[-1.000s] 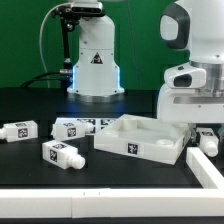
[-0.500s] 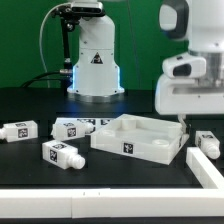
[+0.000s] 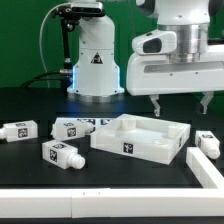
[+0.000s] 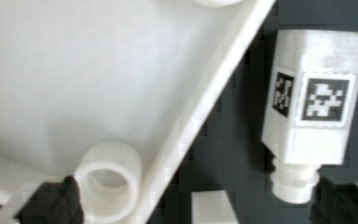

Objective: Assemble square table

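Claw [image 3: 180, 106] released: fingers [image 3: 155, 106] spread wide, nothing between them. It hangs over the top [image 3: 160, 152], at the end on the exterior view's right. No readable writing anywhere. The labels are black-and-white square tags: one on the top's front wall [image 3: 133, 147] and others on the legs. The base [image 3: 95, 35] behind carries a triangle sticker [image 3: 96, 58]. The top is a white tray with a raised rim. The wrist view shows one round corner socket [image 4: 108, 172] inside the rim, right under the claw. The near leg [image 4: 314, 100] lies on the dark table [image 3: 30, 105] just outside that rim, a dark gap apart, tag facing up. The other legs [image 3: 20, 130] [image 3: 72, 127] [image 3: 62, 153] lie well away from the claw, beyond the top's far end toward the exterior view's left.
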{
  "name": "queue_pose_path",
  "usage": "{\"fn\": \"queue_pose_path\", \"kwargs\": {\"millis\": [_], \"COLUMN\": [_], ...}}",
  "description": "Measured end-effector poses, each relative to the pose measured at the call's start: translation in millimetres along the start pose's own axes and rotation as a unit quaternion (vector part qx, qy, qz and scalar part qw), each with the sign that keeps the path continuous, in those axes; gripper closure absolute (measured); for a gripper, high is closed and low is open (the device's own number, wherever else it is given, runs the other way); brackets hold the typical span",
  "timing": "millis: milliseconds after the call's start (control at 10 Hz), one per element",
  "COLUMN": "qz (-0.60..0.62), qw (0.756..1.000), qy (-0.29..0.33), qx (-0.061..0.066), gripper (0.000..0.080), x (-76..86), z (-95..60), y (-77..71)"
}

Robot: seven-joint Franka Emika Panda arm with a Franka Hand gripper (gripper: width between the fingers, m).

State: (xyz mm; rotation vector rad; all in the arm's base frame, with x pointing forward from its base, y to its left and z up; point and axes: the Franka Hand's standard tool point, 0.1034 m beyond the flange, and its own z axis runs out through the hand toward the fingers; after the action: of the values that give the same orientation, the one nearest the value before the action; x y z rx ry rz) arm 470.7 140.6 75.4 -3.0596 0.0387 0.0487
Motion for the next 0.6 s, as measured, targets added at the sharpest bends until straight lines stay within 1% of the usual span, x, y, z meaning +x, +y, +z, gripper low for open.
{"fn": "queue_pose_path", "kwargs": {"millis": [200, 300, 400, 500, 600], "qz": [0.001, 0.008, 0.050, 0.067, 0.059], "qw": [1.000, 1.000, 0.999, 0.998, 0.998], "qy": [0.000, -0.001, 0.003, 0.010, 0.013], "qx": [0.000, -0.001, -0.006, -0.011, -0.009], "gripper": [0.0151, 0.0151, 0.0151, 0.0151, 0.0151], "x": [0.1, -2.2, -14.5, -27.2, -29.9], "z": [0.2, 0.1, 0.0, 3.6, 7.5], "y": [0.9, 4.8, 22.4, 40.6, 50.9]}}
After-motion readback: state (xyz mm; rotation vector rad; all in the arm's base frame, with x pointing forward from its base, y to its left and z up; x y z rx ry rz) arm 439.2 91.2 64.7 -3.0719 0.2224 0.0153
